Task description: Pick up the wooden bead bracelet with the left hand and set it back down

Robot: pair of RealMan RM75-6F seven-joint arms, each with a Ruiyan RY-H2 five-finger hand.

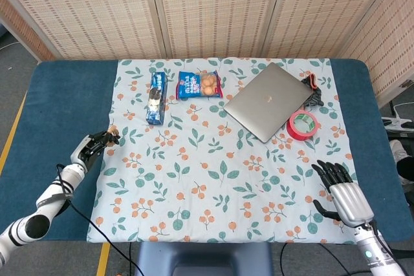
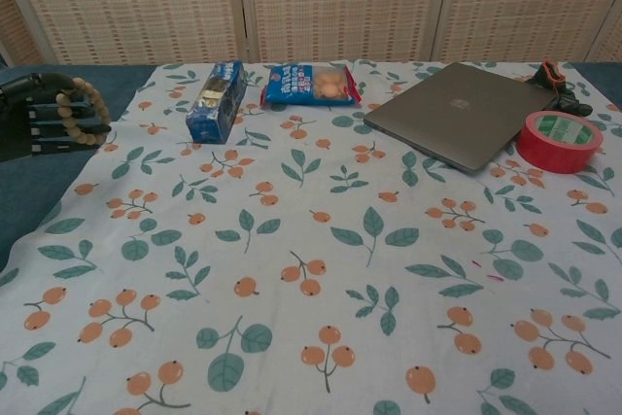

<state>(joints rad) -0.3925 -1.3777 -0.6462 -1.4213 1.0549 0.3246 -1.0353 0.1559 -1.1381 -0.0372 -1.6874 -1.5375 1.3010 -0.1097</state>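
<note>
A wooden bead bracelet (image 2: 86, 114) hangs looped over the dark fingers of my left hand (image 2: 39, 116) at the left edge of the chest view. In the head view the left hand (image 1: 90, 147) holds the bracelet (image 1: 112, 136) at the left border of the floral cloth (image 1: 220, 159), low over the table. Whether the beads touch the cloth I cannot tell. My right hand (image 1: 343, 193) lies at the front right of the table with its fingers spread and nothing in it.
A blue snack box (image 1: 155, 97) and a blue snack bag (image 1: 199, 84) lie at the back of the cloth. A grey laptop (image 1: 268, 100), a red tape roll (image 1: 303, 125) and a small dark object (image 1: 313, 90) sit at the back right.
</note>
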